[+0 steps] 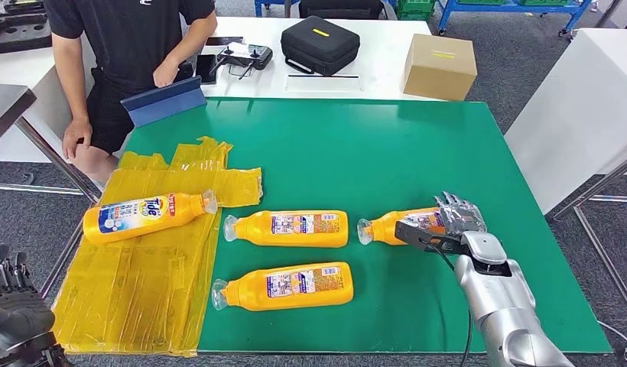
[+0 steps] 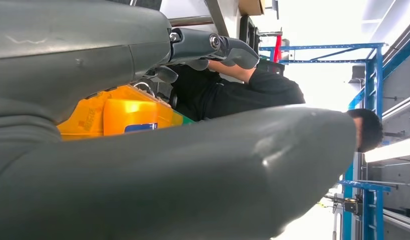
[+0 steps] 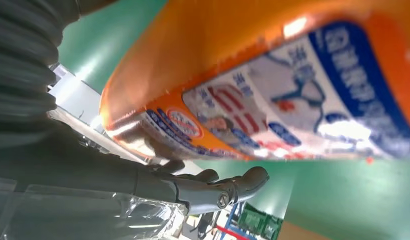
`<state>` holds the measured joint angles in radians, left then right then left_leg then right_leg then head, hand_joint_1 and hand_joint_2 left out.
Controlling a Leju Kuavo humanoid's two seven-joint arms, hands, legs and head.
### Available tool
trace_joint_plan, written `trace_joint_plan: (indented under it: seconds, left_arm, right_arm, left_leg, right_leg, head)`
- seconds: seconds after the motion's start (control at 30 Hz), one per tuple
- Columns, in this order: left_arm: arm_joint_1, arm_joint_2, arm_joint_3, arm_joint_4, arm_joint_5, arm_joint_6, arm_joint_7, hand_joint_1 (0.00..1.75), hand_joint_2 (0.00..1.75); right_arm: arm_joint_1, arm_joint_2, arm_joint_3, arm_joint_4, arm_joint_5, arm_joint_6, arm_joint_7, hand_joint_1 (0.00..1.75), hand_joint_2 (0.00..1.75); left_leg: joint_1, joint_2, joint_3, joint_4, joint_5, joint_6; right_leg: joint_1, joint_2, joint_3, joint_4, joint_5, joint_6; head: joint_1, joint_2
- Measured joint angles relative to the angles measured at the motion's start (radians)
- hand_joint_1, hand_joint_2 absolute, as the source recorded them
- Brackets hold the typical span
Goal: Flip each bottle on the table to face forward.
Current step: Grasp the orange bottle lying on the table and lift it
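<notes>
the right robot hand (image 1: 456, 218) is at the body of the orange bottle (image 1: 394, 226) nearest the counter's (image 1: 387, 153) right edge, fingers still stretched out. the right wrist view shows the label close above the fingers (image 3: 228, 187). this bottle lies on its side, long axis running left to right across the counter, clear cap toward the left edge.

three more bottles lie the same way: the centre bottle (image 1: 287, 228), the front bottle (image 1: 284, 287) nearer the front edge, both caps left, and the tide bottle (image 1: 146, 215) on the yellow plastic sheet (image 1: 134, 290) at the left edge, cap pointing right and already showing its front label.

the bottles look like stiff, smooth plastic, probably full and fairly heavy, so likely slippery. a grip across the broad middle seems safest for rolling.

the left robot hand (image 1: 8, 290) hangs off the front left corner, holding nothing, fingers spread.
</notes>
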<state>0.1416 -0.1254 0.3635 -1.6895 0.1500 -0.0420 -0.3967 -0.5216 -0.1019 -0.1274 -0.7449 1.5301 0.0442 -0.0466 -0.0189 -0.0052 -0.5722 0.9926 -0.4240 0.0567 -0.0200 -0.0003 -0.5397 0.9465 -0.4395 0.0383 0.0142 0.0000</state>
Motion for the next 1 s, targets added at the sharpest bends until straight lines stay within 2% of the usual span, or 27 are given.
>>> trace_joint_plan:
  seconds: [0.7, 0.87, 1.0]
  left_arm:
    - [0.041, -0.008, 0.013, -0.048, 0.008, -0.023, 0.018, 0.00, 0.00]
    - [0.046, -0.008, 0.019, -0.048, 0.008, -0.032, 0.020, 0.00, 0.00]
    - [0.050, -0.011, 0.029, -0.048, 0.005, -0.048, 0.023, 0.00, 0.00]
  right_arm:
    - [-0.001, 0.001, -0.052, 0.015, 0.012, 0.016, -0.010, 1.75, 1.75]
    - [0.010, 0.004, -0.073, -0.006, -0.023, 0.021, -0.064, 1.75, 1.75]
    - [0.040, 0.014, -0.094, -0.078, -0.092, 0.046, -0.133, 1.75, 1.75]
  left_leg:
    - [0.000, -0.004, 0.000, 0.000, 0.002, 0.001]
    - [0.000, -0.004, -0.001, 0.000, 0.002, 0.001]
    - [0.000, -0.003, -0.005, 0.000, 0.002, 0.001]
  right_leg:
    - [0.000, -0.001, 0.001, 0.000, 0.001, 0.002]
    - [0.000, -0.001, 0.003, 0.000, 0.002, 0.002]
    - [0.000, -0.001, 0.008, 0.001, 0.003, 0.004]
  head:
    - [0.000, 0.000]
    - [0.000, 0.000]
    - [0.000, 0.000]
